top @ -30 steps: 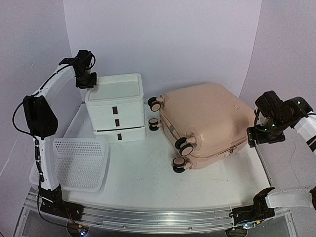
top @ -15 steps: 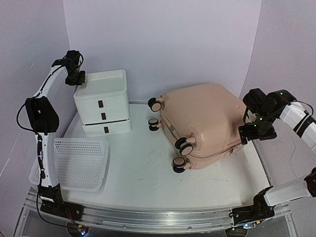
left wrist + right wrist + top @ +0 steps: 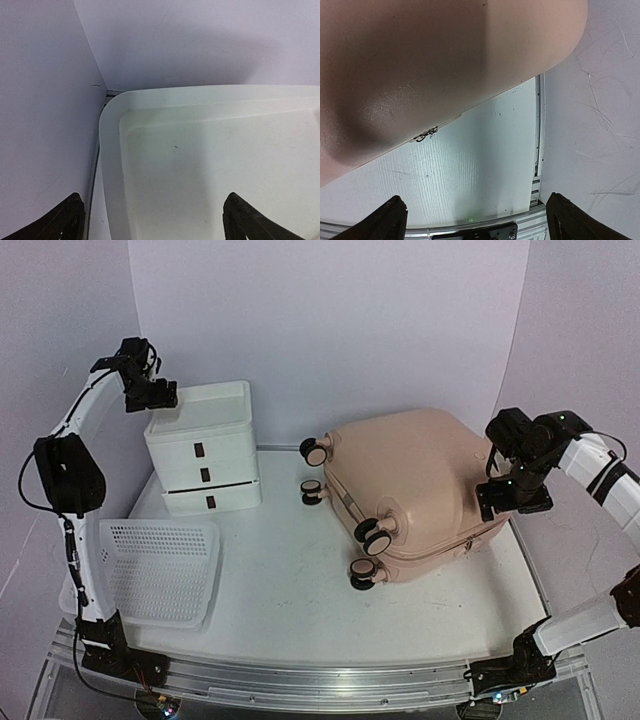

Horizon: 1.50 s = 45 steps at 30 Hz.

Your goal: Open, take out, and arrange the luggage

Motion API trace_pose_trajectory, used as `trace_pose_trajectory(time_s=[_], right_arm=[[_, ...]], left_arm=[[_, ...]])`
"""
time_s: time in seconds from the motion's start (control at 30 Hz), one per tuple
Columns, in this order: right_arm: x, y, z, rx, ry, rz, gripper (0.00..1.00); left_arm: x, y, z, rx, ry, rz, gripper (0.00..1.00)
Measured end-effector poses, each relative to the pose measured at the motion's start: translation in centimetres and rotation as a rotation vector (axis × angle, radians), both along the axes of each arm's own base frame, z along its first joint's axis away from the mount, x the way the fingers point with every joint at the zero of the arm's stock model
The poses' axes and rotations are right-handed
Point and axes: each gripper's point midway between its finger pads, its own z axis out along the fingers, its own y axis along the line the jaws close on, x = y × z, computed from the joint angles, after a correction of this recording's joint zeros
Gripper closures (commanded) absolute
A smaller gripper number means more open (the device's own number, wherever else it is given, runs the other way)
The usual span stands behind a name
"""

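Observation:
The luggage point(image 3: 420, 480), a closed pale pink hard-shell suitcase, lies flat at the right of the table with its caster wheels point(image 3: 372, 536) pointing left. In the right wrist view its shell point(image 3: 445, 65) fills the top, and a small zipper pull point(image 3: 425, 134) shows at its lower edge. My right gripper point(image 3: 512, 498) point(image 3: 475, 220) hangs open at the suitcase's right corner with nothing between its fingers. My left gripper point(image 3: 160, 395) point(image 3: 155, 220) is open over the back left corner of the white drawer unit point(image 3: 205, 445) point(image 3: 210, 165), straddling its rim.
A white perforated basket point(image 3: 160, 570) lies at the front left. The drawer unit stands at the back left near the side wall point(image 3: 45, 125). The table's right edge rail point(image 3: 538, 150) runs close beside the suitcase.
The drawer unit has slid left with my left gripper shut on its rim; that gripper has now opened and let go. My right gripper has moved slightly left to the suitcase's corner.

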Motion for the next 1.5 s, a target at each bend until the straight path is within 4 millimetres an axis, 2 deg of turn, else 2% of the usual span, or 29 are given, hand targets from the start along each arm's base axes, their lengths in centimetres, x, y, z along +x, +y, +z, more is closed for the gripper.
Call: trace_pose_trajectory(time_s=[0.03, 0.13, 0.23, 0.33, 0.4, 0.43, 0.5, 0.6, 0.73, 0.83, 0.93, 1.17, 1.23, 1.33, 1.5], right_arm=[[0.0, 0.0, 0.0, 0.000, 0.000, 0.001, 0.02], [0.1, 0.1, 0.1, -0.001, -0.001, 0.009, 0.02], [0.2, 0.1, 0.0, -0.002, 0.002, 0.015, 0.02], [0.3, 0.3, -0.1, 0.003, 0.004, 0.023, 0.02], [0.5, 0.5, -0.2, 0.013, 0.004, 0.026, 0.02], [0.5, 0.7, -0.2, 0.021, 0.003, 0.028, 0.02], [0.8, 1.1, -0.2, 0.043, -0.004, 0.034, 0.02], [1.1, 1.7, -0.2, 0.070, -0.011, 0.041, 0.02], [1.4, 2.0, -0.1, 0.091, -0.026, 0.035, 0.02], [1.7, 2.2, 0.1, 0.105, -0.048, 0.022, 0.02], [1.8, 2.5, 0.6, 0.138, -0.081, 0.014, 0.02], [0.5, 2.9, 0.4, 0.206, -0.107, 0.024, 0.02], [0.2, 2.9, 0.2, 0.220, -0.115, 0.030, 0.02], [-0.4, 3.0, 0.1, 0.239, -0.124, 0.039, 0.02], [-0.4, 3.5, 0.2, 0.263, -0.134, 0.063, 0.02]], left_arm=[[-0.5, -0.5, 0.8, -0.020, -0.011, -0.015, 0.01], [-3.0, -2.4, 5.1, -0.088, -0.079, -0.070, 0.01], [-6.7, -5.9, 10.2, -0.150, -0.164, -0.163, 0.01], [-11.3, -11.8, 14.1, -0.219, -0.226, -0.313, 0.01], [-14.3, -16.6, 14.9, -0.273, -0.226, -0.439, 0.00], [-16.1, -19.7, 14.8, -0.301, -0.215, -0.520, 0.00], [-19.8, -25.9, 13.1, -0.351, -0.155, -0.681, 0.01], [-25.2, -34.1, 7.9, -0.388, -0.003, -0.886, 0.01], [-31.2, -40.8, 0.5, -0.376, 0.174, -1.043, 0.01], [-33.8, -43.4, -2.4, -0.358, 0.232, -1.106, 0.01], [-34.8, -45.5, -3.6, -0.346, 0.226, -1.154, 0.01], [-35.0, -49.0, -6.1, -0.299, 0.212, -1.213, 0.01], [-34.7, -49.7, -7.0, -0.279, 0.215, -1.216, 0.06], [-34.1, -51.0, -7.8, -0.256, 0.202, -1.221, 0.17], [-33.7, -51.7, -8.5, -0.236, 0.194, -1.203, 0.37]])
